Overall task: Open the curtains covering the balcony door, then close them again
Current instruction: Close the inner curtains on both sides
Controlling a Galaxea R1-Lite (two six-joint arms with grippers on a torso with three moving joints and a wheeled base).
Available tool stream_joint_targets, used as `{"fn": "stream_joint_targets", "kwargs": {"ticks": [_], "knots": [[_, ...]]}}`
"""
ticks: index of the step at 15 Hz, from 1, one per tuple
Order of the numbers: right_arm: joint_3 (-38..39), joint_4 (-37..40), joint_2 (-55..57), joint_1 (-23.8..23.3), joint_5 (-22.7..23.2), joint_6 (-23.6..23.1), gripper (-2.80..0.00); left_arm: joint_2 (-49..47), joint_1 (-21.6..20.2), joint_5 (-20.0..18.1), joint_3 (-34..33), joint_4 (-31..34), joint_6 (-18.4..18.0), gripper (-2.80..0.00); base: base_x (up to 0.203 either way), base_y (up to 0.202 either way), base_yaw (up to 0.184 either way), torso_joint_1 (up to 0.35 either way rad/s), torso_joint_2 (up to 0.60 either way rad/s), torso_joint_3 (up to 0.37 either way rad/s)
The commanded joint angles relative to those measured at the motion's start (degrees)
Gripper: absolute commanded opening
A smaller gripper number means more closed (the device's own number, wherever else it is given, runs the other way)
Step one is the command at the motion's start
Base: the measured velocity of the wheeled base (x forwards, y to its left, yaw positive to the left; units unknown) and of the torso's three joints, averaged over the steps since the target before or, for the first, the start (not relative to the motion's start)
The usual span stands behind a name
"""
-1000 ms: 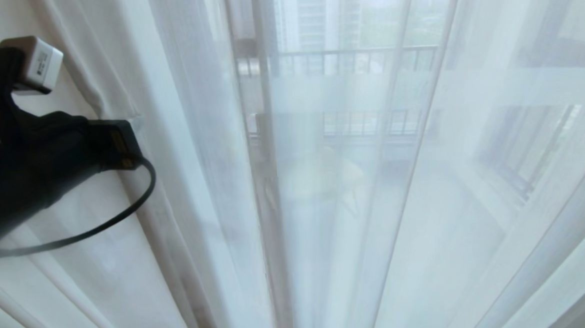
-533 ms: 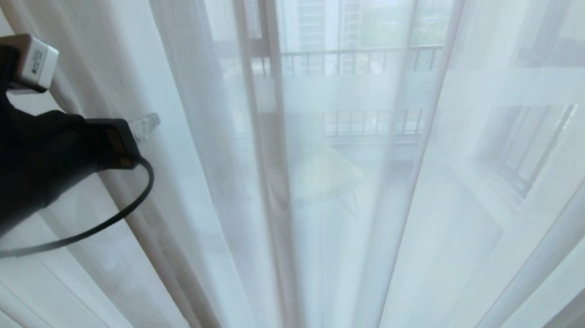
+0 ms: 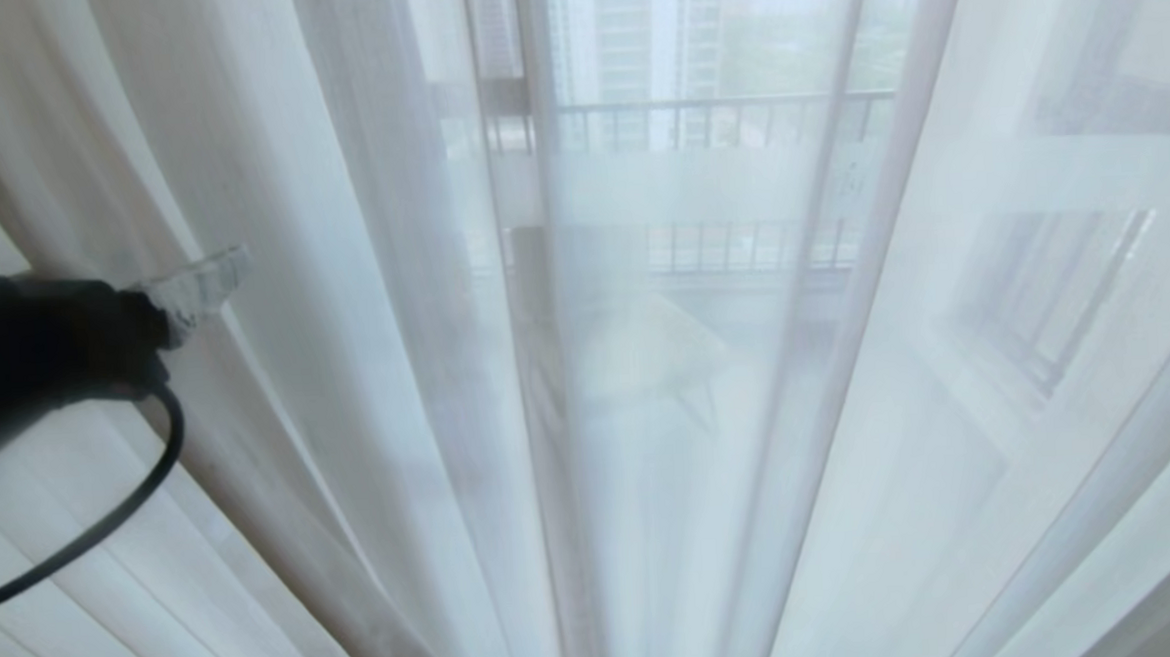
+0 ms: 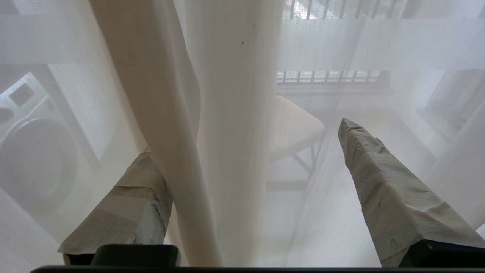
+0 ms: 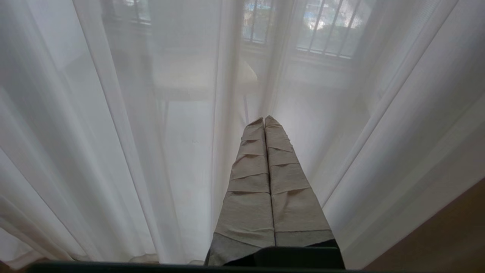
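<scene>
Thin white sheer curtains (image 3: pixel 342 281) hang shut in vertical folds across the whole head view. Through them the balcony door (image 3: pixel 698 187) shows dimly, with its frosted white band. My left gripper (image 3: pixel 197 289) reaches in from the left at mid height and is open. In the left wrist view the left gripper (image 4: pixel 246 138) has its taped fingers (image 4: pixel 382 189) spread wide. A thicker cream fold of curtain (image 4: pixel 212 132) hangs loose between them, against the inner side of one finger. My right gripper (image 5: pixel 264 120) is shut on nothing, pointing at the sheers low down.
Behind the sheers stand a washing machine (image 4: pixel 34 159) and a pale chair (image 4: pixel 295 129). The balcony railing (image 3: pixel 714 116) runs across further back. A black cable (image 3: pixel 105 524) loops under my left arm. A strip of brown floor (image 5: pixel 447 235) shows at the curtains' foot.
My left gripper has opened and let go of the curtain fold it pinched. The arm has drawn back down and to the left, and the released folds have swung leftwards.
</scene>
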State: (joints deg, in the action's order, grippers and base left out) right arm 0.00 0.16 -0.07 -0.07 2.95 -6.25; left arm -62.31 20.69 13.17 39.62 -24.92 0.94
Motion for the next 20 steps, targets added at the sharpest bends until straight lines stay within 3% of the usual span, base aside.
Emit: {"fn": "stream_joint_targets", "kwargs": {"ticks": [1,10,20], "knots": [[0.00,0.02,0.07,0.06,0.02,-0.07,-2.80,6.59,-0.03,0.10,-1.51,2.06,0.03,0.00,0.000,0.000,0.000,0.000,0.00,0.000],[0.00,0.02,0.07,0.04,0.04,-0.07,-2.80,30.20,-0.03,0.15,-4.93,24.69,0.03,0.00,0.000,0.000,0.000,0.000,0.00,0.000],[0.00,-0.07,0.07,-0.01,0.04,-0.05,-2.80,31.89,-0.03,2.47,-6.84,24.83,0.29,0.00,0.000,0.000,0.000,0.000,0.00,0.000]]}}
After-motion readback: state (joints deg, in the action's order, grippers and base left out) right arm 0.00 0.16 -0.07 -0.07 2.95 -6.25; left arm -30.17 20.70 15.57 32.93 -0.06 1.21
